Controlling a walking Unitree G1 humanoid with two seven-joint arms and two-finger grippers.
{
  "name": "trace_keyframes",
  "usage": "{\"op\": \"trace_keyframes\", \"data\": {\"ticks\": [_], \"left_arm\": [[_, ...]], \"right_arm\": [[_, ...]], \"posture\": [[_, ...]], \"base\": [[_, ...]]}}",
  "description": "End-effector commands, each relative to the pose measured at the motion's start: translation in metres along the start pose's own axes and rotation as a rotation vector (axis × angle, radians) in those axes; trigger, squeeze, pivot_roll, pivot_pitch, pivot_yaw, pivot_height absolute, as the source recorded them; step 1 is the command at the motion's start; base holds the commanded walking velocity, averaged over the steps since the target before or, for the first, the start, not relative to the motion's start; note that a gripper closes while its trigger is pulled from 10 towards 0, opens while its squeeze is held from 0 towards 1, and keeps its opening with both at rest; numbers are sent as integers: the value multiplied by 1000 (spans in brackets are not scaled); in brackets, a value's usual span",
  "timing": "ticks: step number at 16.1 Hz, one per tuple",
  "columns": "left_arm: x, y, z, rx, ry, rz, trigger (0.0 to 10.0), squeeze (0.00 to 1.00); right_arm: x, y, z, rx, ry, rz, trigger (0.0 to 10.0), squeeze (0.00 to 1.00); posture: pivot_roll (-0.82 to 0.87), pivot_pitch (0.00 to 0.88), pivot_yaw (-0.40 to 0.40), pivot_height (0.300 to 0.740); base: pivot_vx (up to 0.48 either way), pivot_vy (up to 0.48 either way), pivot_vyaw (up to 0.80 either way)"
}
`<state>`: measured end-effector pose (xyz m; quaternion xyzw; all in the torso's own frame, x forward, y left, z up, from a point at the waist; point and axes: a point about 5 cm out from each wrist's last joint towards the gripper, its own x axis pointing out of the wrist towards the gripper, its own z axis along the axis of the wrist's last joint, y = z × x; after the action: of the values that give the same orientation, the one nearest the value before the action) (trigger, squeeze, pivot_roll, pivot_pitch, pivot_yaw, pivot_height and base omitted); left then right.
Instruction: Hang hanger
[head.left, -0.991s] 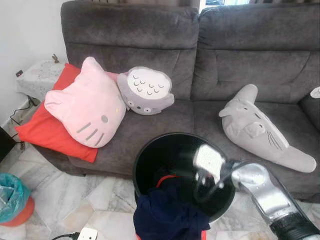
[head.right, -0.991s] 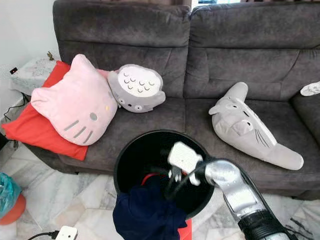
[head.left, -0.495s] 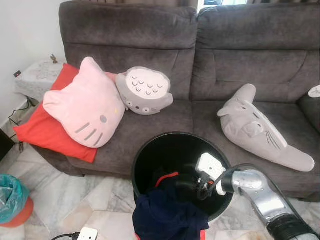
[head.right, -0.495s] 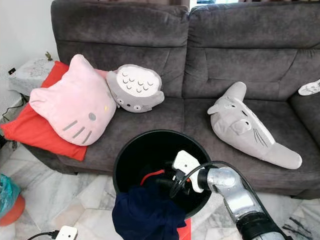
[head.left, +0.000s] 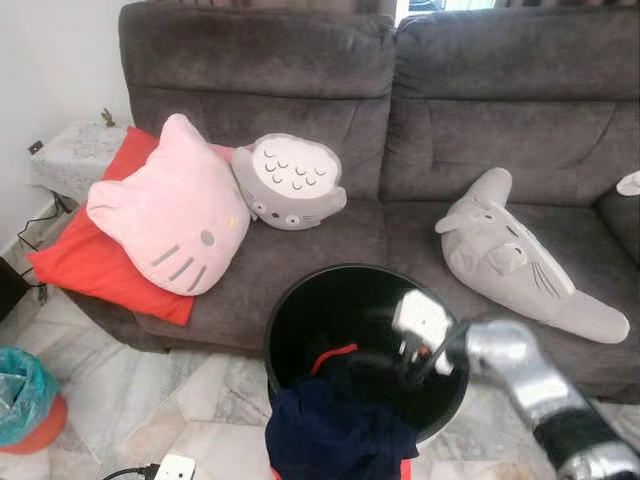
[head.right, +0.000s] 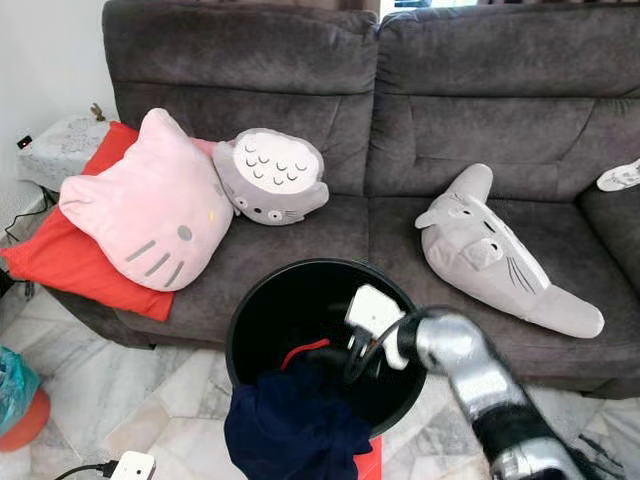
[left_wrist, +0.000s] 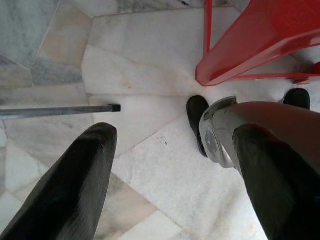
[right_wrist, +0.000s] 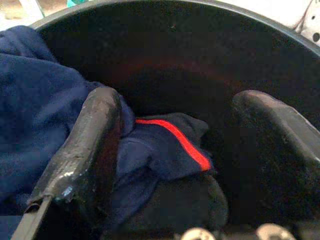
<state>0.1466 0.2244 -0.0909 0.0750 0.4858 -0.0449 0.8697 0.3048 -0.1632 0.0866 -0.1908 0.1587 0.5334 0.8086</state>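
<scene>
A black bin (head.left: 290, 310) stands on the marble floor (head.left: 190, 410) in front of a grey sofa (head.left: 400, 120). The right gripper (right_wrist: 175, 150) reaches down into the bin, its two fingers (right_wrist: 85, 150) spread wide with nothing between them, just above a navy garment (head.right: 290, 425) with a red stripe (right_wrist: 175, 140) that spills over the bin's near rim. I cannot tell whether that red stripe is a hanger or trim on the cloth. The left gripper (left_wrist: 170, 170) hangs by the robot's side over the floor, fingers also wide apart, beside a red stool (left_wrist: 260, 40). On the sofa lie a pink cat cushion (head.left: 175, 210), a red cushion (head.left: 80, 260), a round grey plush (head.left: 290, 182) and a long grey plush (head.left: 520, 260).
</scene>
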Motion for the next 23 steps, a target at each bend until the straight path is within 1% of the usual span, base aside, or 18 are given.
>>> {"op": "trace_keyframes", "data": {"ticks": [1,2,3,4,5,6,7,8,9,11,12,13,14,15,18,20,21,23], "left_arm": [[-1,3,-5,-11,22,7,10000,0],[-1,3,-5,-10,22,8,10000,0],[-1,3,-5,-10,23,9,10000,0],[-1,4,-5,-12,23,11,10000,0],[-1,4,-5,-13,22,13,10000,0],[-1,4,-5,-15,22,14,10000,0],[-2,4,-5,-15,23,14,10000,0],[-1,4,-5,-13,24,12,10000,0],[-1,4,-5,-13,24,12,10000,0],[-1,4,-5,-15,24,12,10000,0],[-1,3,-5,-16,24,12,10000,0],[-1,3,-5,-14,26,9,10000,0],[-1,3,-5,-13,27,7,10000,0],[-1,3,-5,-15,27,5,10000,0],[-1,3,-5,-20,27,6,10000,0],[-1,3,-6,-22,29,7,10000,0],[-1,3,-6,-22,30,8,10000,0],[-1,3,-6,-24,29,9,10000,0]], "right_arm": [[-1,-10,7,67,-37,21,10000,0],[2,-15,15,103,-91,10,10000,0],[6,-21,24,136,-157,-30,10000,0],[13,-27,36,204,-242,-80,10000,0],[22,-24,46,236,-312,-51,10000,0],[29,-17,51,248,-350,-2,10000,0],[34,-12,52,267,-362,34,10000,0],[43,-5,49,306,-349,81,10000,0],[52,2,41,340,-316,86,10000,0],[58,6,35,358,-280,56,10000,0],[63,10,28,372,-229,39,10000,0],[67,17,21,392,-189,51,10000,0],[72,25,16,411,-159,90,10000,0],[77,37,12,420,-137,159,10000,0],[84,53,12,456,-141,285,10000,0],[88,57,19,495,-174,338,10000,0],[89,57,20,513,-183,336,10000,0],[90,58,22,507,-197,347,10000,0]], "posture": [[-43,0,53,740],[-40,0,53,740],[-36,0,53,740],[-31,0,51,740],[-27,0,52,740],[-27,0,53,740],[-27,0,54,740],[-26,0,53,740],[-22,0,48,740],[-21,0,45,740],[-26,0,46,740],[-26,0,45,740],[-26,0,45,740],[-24,0,43,740],[-16,0,37,740],[-14,0,36,740],[-8,0,32,740],[-3,0,31,740]], "base": [[0,0,0],[0,0,0],[0,0,0],[0,0,0],[0,0,0],[0,0,0],[0,0,0],[0,0,0],[0,0,0],[0,0,0],[0,0,0],[0,0,0],[0,0,0],[0,0,0],[0,0,0],[0,0,0],[0,0,0],[0,0,0]]}}
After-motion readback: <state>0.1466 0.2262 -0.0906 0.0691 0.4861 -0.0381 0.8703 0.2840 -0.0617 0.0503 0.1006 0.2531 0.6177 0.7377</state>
